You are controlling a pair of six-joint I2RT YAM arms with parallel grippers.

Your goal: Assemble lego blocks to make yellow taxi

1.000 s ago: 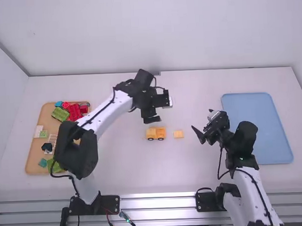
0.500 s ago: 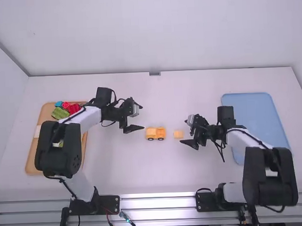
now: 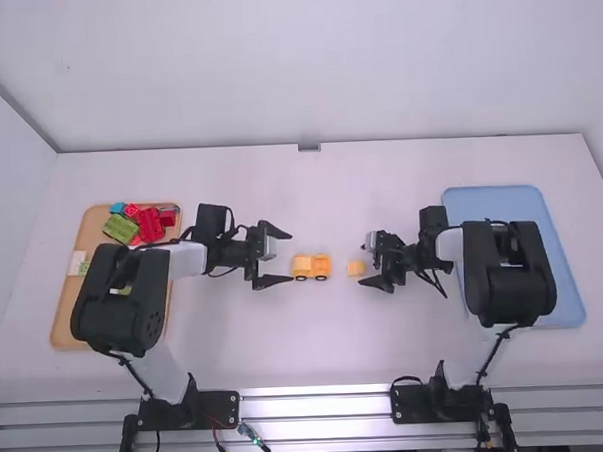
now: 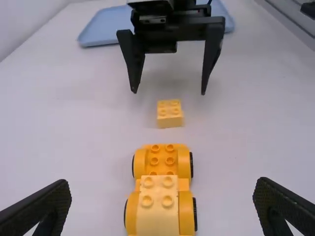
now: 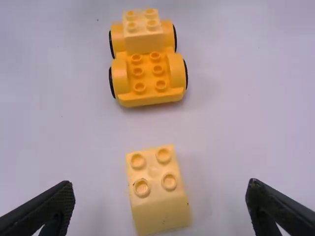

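My left gripper [image 3: 281, 255] is open just left of the orange wheeled base [image 3: 319, 267] in the high view. My right gripper [image 3: 369, 263] stands open at the loose yellow brick [image 3: 355, 268]. In the left wrist view the left gripper [image 4: 162, 206] has the base [image 4: 162, 160] with a pale yellow brick [image 4: 157, 206] on one end between its spread fingers; beyond are the loose brick [image 4: 169, 114] and the right gripper [image 4: 169, 91]. The right wrist view has the loose brick [image 5: 156, 189] between the parted fingers of the right gripper [image 5: 160, 206], with the base [image 5: 147, 81] farther off.
A wooden tray [image 3: 67, 321] holding red, green and other coloured blocks lies at the left, partly under the left arm. The blue tray [image 3: 496, 202] is at the right, partly covered by the right arm.
My left gripper has come back from the far middle and lowered beside the wheeled base. The right gripper has swung in to the loose brick. Base and loose brick have stayed put.
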